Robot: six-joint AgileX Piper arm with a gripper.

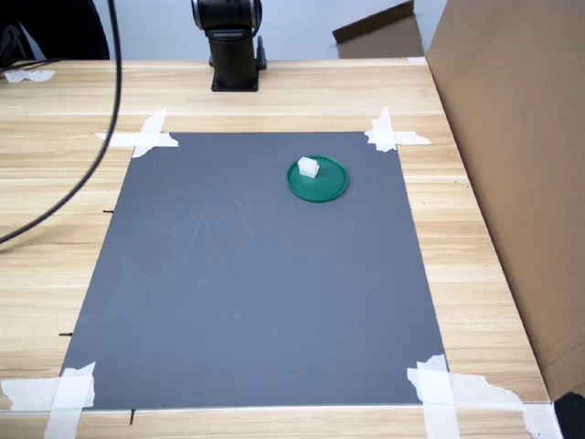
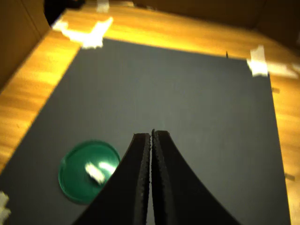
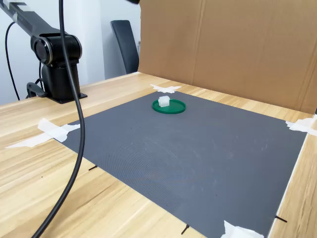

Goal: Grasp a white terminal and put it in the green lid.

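A: What does the first exterior view show?

B: A dark grey mat (image 1: 256,274) taped at its corners with white tape strips (image 1: 146,135) to a wooden table (image 1: 55,210). The green lid (image 1: 318,179) lies on the mat toward the far corner on the first exterior view's right. The white terminal (image 1: 307,167) sits inside the lid, on its left part. The arm's black base (image 1: 234,46) stands on the table beyond the mat, and a black cable (image 1: 91,165) hangs down on the left. A cardboard wall (image 1: 512,165) stands along the right side.

A: And the wrist view?

B: The gripper (image 2: 151,136) hangs above the mat, its two black fingers (image 2: 140,178) pressed together with only a hairline seam between them, and nothing held. The green lid (image 2: 89,171) lies on the mat just beside the fingers, with the white terminal (image 2: 95,173) inside it, a bit blurred.

A: The second exterior view?

B: The lid (image 3: 169,106) is near the mat's far corner, close to the cardboard wall (image 3: 237,49), with the terminal (image 3: 164,102) resting in it toward the second exterior view's left. The black base (image 3: 58,69) stands on the table at the left, well apart from the lid. The gripper itself is out of frame here.
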